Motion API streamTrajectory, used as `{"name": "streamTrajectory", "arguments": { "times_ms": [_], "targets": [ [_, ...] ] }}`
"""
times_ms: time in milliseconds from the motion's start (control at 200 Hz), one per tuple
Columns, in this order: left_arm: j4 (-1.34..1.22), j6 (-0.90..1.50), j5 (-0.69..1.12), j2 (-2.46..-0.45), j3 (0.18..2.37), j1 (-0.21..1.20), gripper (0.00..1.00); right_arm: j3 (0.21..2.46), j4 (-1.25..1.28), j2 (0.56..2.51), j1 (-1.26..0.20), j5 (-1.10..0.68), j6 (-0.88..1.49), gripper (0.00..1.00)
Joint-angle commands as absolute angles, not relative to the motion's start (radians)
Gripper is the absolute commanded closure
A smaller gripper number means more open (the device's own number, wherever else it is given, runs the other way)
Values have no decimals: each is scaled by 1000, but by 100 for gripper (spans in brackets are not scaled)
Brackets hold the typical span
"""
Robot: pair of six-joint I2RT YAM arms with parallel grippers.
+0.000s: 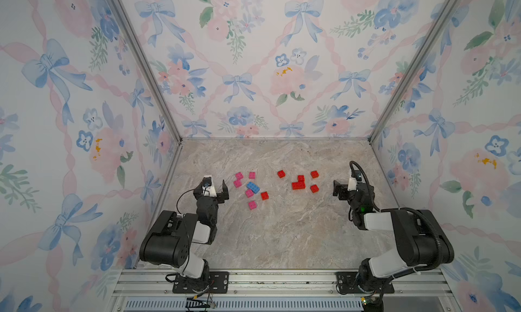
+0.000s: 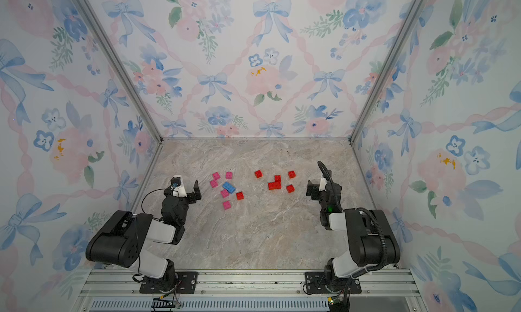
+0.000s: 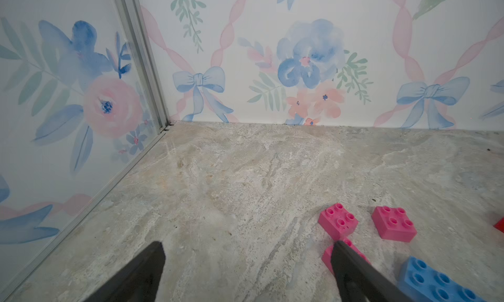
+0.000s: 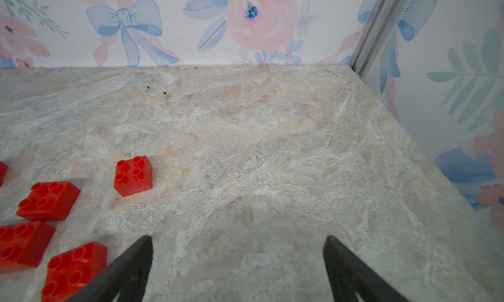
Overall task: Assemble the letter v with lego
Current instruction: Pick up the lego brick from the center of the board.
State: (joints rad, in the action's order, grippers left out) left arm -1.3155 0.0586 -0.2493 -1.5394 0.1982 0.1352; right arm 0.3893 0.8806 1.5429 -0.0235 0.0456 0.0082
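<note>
The lego lies loose on the marble table (image 1: 282, 234) in two groups. On the left are several pink bricks (image 1: 249, 193), a longer blue brick (image 1: 253, 187) and one red brick (image 1: 264, 195). On the right are several red bricks (image 1: 298, 185), two of them touching in an L. My left gripper (image 1: 224, 192) stands open just left of the pink group, holding nothing. In the left wrist view one finger (image 3: 351, 265) overlaps a pink brick (image 3: 327, 255). My right gripper (image 1: 335, 188) is open and empty, just right of the red group, beside a red brick (image 4: 73, 270).
Floral walls with metal corner posts (image 1: 394, 93) close in the table on three sides. The arm bases sit on an aluminium rail (image 1: 282, 279) at the front edge. Bare marble stretches between the bricks and the rail, and behind the bricks to the back wall.
</note>
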Motion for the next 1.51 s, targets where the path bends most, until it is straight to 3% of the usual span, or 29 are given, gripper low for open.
{"name": "streamTrajectory", "arguments": {
  "times_ms": [0,660,710,825,960,1000,1145,1310,1500],
  "targets": [
    [-1338,46,-225,-1548,193,122,2,391,910,1548,-31,63,8,3],
    [-1337,64,-214,-1538,198,101,2,400,899,1542,-20,56,23,3],
    [-1250,81,-268,-1481,221,104,2,447,769,1485,-31,83,19,3],
    [-984,88,-392,-1338,316,143,4,710,147,1369,-64,124,45,3],
    [-562,194,-552,-1241,509,237,4,977,-323,1463,-147,140,-69,0],
    [-436,229,-563,-1228,569,264,4,1037,-417,1508,-160,111,-112,4],
    [-116,307,-558,-1188,719,354,4,1105,-482,1624,-202,0,-171,19],
    [25,347,-456,-1123,763,389,7,1203,-571,1772,-298,-5,-200,23],
    [88,354,-432,-1104,770,416,7,1269,-601,1872,-299,-36,-166,30]
  ]
}}
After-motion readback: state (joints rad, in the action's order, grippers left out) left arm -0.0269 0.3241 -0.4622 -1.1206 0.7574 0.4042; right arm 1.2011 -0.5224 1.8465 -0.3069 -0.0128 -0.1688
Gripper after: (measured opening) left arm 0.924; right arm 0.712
